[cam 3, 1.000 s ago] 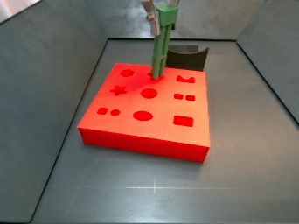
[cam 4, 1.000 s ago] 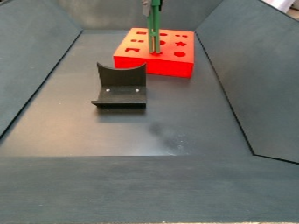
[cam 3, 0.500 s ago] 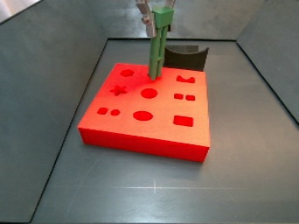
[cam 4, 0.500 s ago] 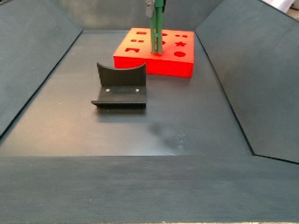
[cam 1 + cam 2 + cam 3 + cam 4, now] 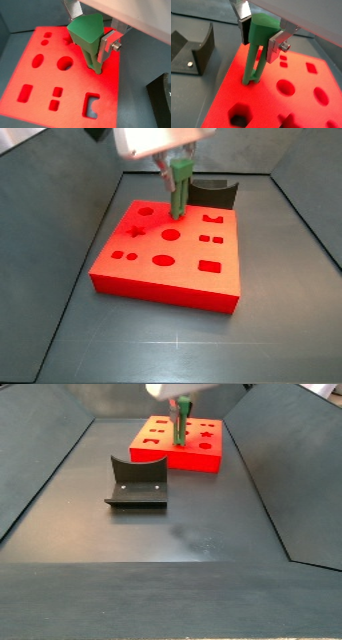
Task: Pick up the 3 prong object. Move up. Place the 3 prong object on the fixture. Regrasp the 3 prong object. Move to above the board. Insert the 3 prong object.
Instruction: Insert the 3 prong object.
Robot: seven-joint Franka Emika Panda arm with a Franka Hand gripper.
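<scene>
A: Where do we log the gripper (image 5: 92, 36)?

B: We see it above the board (image 5: 167, 250), over the board's far part, with its silver fingers (image 5: 276, 44) clamped on the wide upper end of the 3 prong object (image 5: 256, 52). So the claw is closed and gripping that green piece.

A: And the piece itself?

B: It hangs upright between the plates. In both wrist views its lower end meets the red top face; in a wrist view (image 5: 93, 60) the tip sits between the round hole and the board's edge. We cannot tell how deep the prongs sit, or whether they sit in a cut-out at all.

A: Side views?

B: We see the green shaft (image 5: 178, 190) standing on the far half of the board, near the fixture (image 5: 211, 194), which stands just behind the board's far edge. In a side view (image 5: 183, 417) the piece stands over the board (image 5: 179, 440) toward the far end of the desk, and the fixture (image 5: 138, 480) sits on the grey floor nearer us, apart from the board.
</scene>
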